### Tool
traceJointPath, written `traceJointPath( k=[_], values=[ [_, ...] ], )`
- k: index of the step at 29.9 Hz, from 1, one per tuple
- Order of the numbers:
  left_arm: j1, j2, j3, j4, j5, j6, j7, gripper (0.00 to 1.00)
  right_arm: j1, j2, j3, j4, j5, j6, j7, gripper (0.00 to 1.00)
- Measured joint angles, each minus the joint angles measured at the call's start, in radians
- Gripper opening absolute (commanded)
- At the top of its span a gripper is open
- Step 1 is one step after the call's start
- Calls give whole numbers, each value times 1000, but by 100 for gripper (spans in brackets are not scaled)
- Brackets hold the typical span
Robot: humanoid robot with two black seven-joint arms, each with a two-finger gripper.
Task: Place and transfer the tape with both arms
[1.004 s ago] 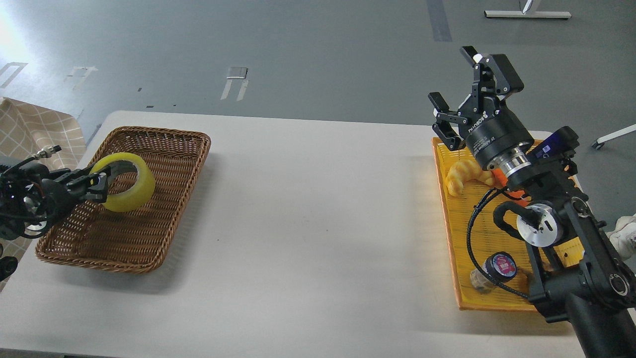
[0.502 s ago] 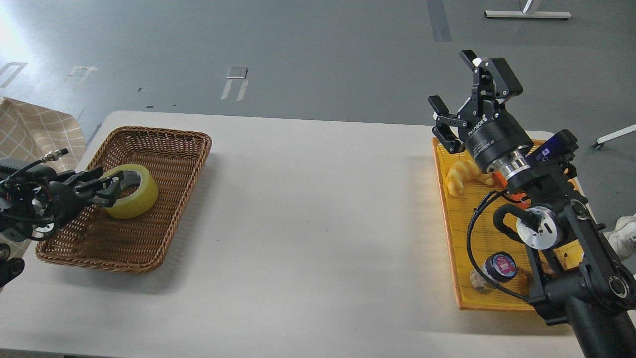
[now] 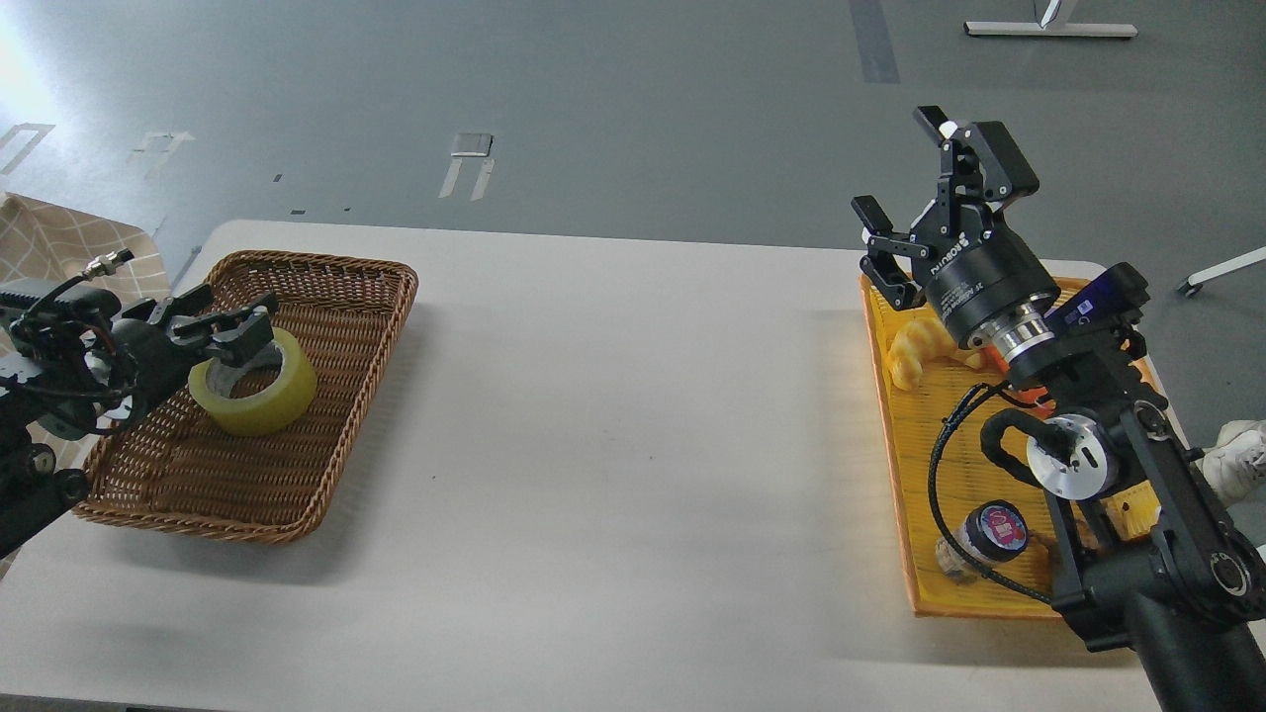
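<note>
Lying flat in the wicker basket [image 3: 326,297], the tape [image 3: 255,390] is now released. The left gripper [image 3: 229,324] has spread open and lifted just above it. The right gripper [image 3: 925,203] stays open, empty.

A lab or test hall — a bare white table [image 3: 613,425] stands on a wide grey floor [image 3: 593,109] with tape marks [image 3: 471,163] at upper left.

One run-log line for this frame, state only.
tape: flat in wicker basket | left gripper: open, above roll | right gripper: open, raised over yellow tray
</note>
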Motion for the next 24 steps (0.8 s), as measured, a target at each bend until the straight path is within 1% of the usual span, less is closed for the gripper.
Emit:
traceJointPath(
  k=[2, 4, 8, 12, 15, 24],
  values=[
    [-28, -3, -1, -4, -91, 1, -26, 98, -1, -1, 0, 0, 0, 0, 0, 100],
    [-48, -8, -1, -9, -204, 1, -43, 98, -2, -1, 0, 0, 0, 0, 0, 100],
    [-62, -47, -7, -13, -430, 0, -50, 98, -3, -1, 0, 1, 0, 3, 1, 100],
    [-77, -112, -81, -55, -644, 3, -51, 98, -1, 0, -1, 6, 0, 9, 4, 100],
    [-77, -163, -125, -86, -694, 1, -51, 98, 3, -2, -20, 6, 0, 11, 8, 100],
    [-62, -352, -223, -149, -720, -11, -58, 98, 27, -1, -42, 2, -2, 11, 10, 100]
  ],
)
